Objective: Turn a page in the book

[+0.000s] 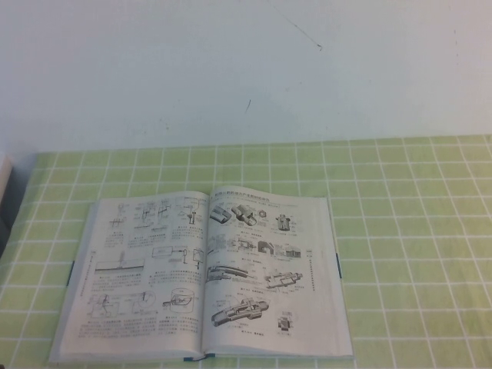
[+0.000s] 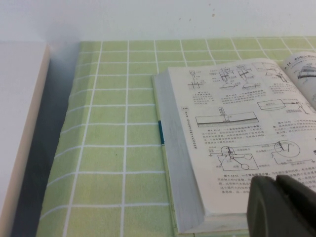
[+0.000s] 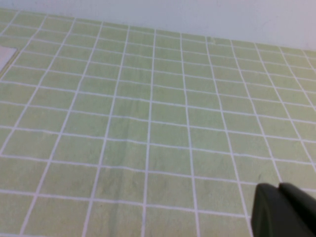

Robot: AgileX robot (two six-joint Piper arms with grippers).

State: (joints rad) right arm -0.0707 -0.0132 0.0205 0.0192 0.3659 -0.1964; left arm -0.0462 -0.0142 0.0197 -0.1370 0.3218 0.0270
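Green cloth [image 1: 415, 231]: pale green with a white grid, spread over the table; creased lightly in the right wrist view.
Wall [image 1: 246, 61]: plain white, behind the table's far edge.
Book [image 1: 201, 277]: open flat on the cloth, left of the table's middle, spine running toward the near edge; thick block of greyish-white leaves; thin teal-blue cover edge showing at both outer sides and at the foot of the spine.
Left leaf [image 1: 142, 265]: text columns and pale line sketches; lying flat; seen close in the left wrist view, with the stacked page edges below it.
Page [image 1: 269, 269]: right-hand leaf, heading at the top, dark cutaway machine drawings in two columns, vertical text at the outer margin; lying flat, not lifted.
Left gripper [image 2: 281, 205]: dark fingers closed together, nothing between them; hovering just off the near corner of the left leaf in the left wrist view; out of the high view.
Right gripper [image 3: 284, 210]: dark fingers clenched, empty; above bare cloth, only a corner of the book in its wrist view; out of the high view.
White slab [image 2: 19, 128]: flat pale object off the cloth's left edge, apart from the book; nature not clear.
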